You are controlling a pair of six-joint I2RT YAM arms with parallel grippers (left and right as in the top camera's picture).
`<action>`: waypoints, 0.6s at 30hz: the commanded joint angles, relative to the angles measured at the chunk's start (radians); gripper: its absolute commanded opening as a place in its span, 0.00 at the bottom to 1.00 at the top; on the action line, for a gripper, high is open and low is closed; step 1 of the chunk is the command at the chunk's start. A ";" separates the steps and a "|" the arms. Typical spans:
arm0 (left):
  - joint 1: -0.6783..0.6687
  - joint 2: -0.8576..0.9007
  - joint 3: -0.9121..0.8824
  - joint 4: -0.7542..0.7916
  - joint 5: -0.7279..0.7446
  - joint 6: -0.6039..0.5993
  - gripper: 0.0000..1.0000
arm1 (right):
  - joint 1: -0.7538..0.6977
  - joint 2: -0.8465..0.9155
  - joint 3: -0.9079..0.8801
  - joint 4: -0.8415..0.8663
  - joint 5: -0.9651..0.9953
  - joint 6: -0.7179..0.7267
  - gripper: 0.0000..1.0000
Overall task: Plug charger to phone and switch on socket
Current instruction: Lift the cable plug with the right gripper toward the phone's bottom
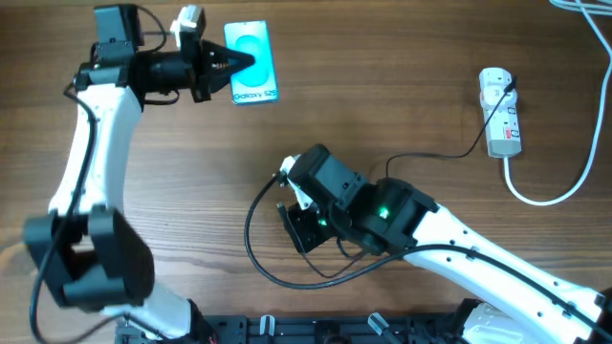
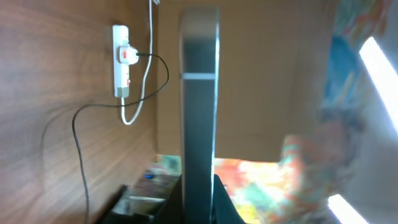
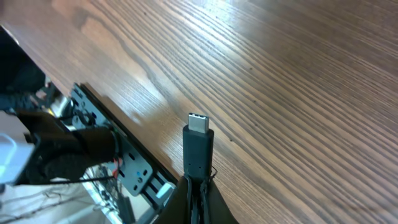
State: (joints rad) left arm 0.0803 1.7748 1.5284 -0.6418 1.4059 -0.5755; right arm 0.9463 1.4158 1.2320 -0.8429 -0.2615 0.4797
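Observation:
The phone [image 1: 251,62], cyan screen up, is at the back, just left of centre. My left gripper [image 1: 226,65] is shut on its left edge. In the left wrist view the phone [image 2: 199,93] shows edge-on between the fingers [image 2: 199,194], off the table. My right gripper [image 1: 302,229] is at the front centre, shut on the charger's plug. The metal tip [image 3: 199,123] sticks out past the fingers [image 3: 200,182] well above the wood. The dark cable [image 1: 251,234] loops on the table and runs to the black plug end [image 1: 510,91] in the white socket [image 1: 500,113], which also shows in the left wrist view [image 2: 121,61].
The socket's thick white cord [image 1: 574,172] curves along the right edge of the table. A black mounting rail [image 1: 316,330] runs along the front edge and shows close below the right gripper in the right wrist view [image 3: 134,171].

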 commanded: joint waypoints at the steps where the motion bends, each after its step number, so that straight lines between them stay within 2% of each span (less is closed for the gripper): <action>1: -0.063 -0.193 0.003 0.010 -0.211 0.076 0.04 | 0.002 -0.041 0.019 0.029 0.014 0.047 0.04; 3: -0.097 -0.266 0.003 0.010 -0.330 0.082 0.04 | 0.001 -0.071 0.019 0.047 0.021 0.056 0.04; 7: -0.116 -0.319 0.003 -0.023 -0.432 0.101 0.04 | 0.001 -0.153 0.019 0.053 0.122 0.100 0.04; 11: -0.134 -0.318 0.003 -0.087 -0.430 0.184 0.04 | 0.001 -0.232 0.019 0.060 0.192 0.098 0.04; 18: -0.198 -0.318 0.003 -0.096 -0.355 0.180 0.04 | 0.002 -0.234 0.019 0.102 0.195 0.099 0.04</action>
State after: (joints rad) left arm -0.1017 1.4597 1.5284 -0.7414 0.9997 -0.4294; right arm 0.9463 1.1843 1.2331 -0.7670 -0.0906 0.5652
